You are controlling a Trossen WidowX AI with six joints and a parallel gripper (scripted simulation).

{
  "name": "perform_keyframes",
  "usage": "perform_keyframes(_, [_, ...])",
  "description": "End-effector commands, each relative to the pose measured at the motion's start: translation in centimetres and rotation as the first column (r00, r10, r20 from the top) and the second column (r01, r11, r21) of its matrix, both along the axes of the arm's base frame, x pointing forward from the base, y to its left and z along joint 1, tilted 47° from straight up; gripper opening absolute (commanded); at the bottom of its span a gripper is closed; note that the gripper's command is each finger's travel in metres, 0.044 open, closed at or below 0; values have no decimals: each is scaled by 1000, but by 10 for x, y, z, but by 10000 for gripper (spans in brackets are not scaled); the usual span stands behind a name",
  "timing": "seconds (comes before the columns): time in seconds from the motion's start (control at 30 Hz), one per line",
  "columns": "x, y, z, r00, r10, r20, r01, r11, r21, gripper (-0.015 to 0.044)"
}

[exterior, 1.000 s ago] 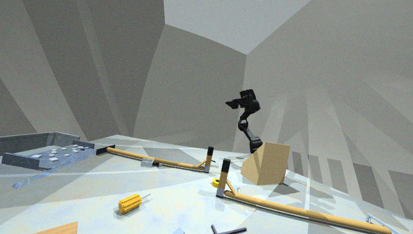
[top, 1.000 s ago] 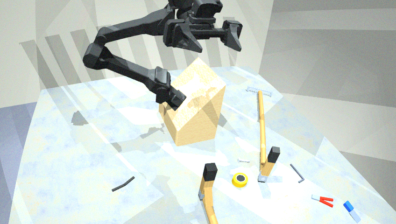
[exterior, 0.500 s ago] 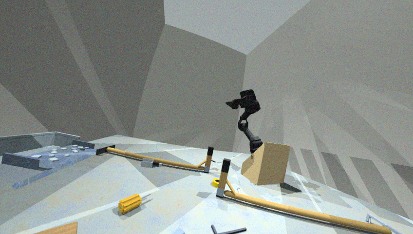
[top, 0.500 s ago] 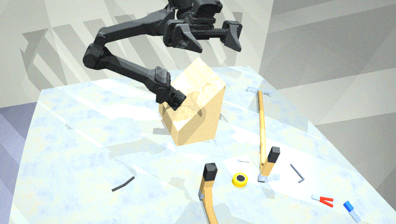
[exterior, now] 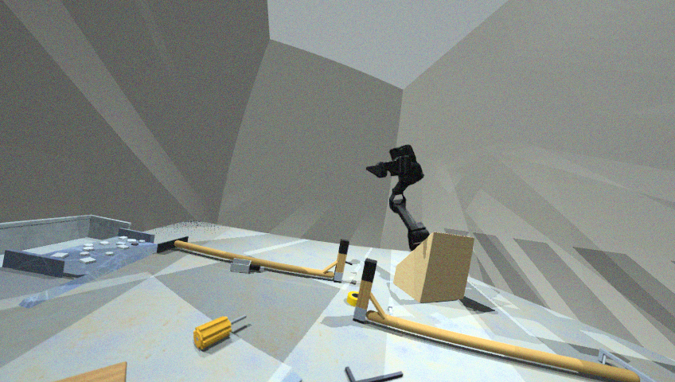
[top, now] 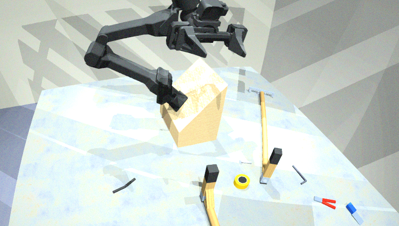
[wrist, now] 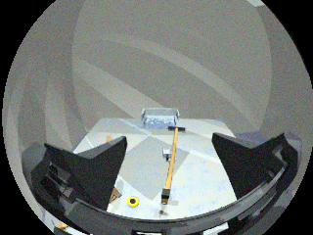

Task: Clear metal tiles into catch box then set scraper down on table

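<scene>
The long scraper lies on the table, its wooden handle ending in an upright grip with a black top. Its dark blade is beside the near edge of the steel bench plate. Several pale tiles are scattered on the plate. The catch box has grey walls and stands at the plate's far end; its floor is partly hidden. My gripper is open and empty, high above the table and away from the scraper.
A rake with a similar upright grip lies beside a yellow tape roll. A wooden wedge block stands by the arm's base. A grey-headed tool lies along the scraper's handle. A yellow screwdriver and red-handled pliers lie apart.
</scene>
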State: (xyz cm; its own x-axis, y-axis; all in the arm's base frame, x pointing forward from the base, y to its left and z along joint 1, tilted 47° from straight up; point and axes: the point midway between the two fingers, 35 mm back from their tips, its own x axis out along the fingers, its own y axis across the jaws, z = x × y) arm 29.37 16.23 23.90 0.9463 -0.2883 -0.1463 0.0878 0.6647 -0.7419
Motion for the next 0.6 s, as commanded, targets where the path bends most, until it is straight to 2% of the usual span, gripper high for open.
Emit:
perform_keyframes(0.0, [13, -5, -3, 999, -20, -28, 19, 1000, -25, 440])
perform_keyframes(0.57, [59, -15, -6, 988, -125, -93, 123, 992, -31, 440])
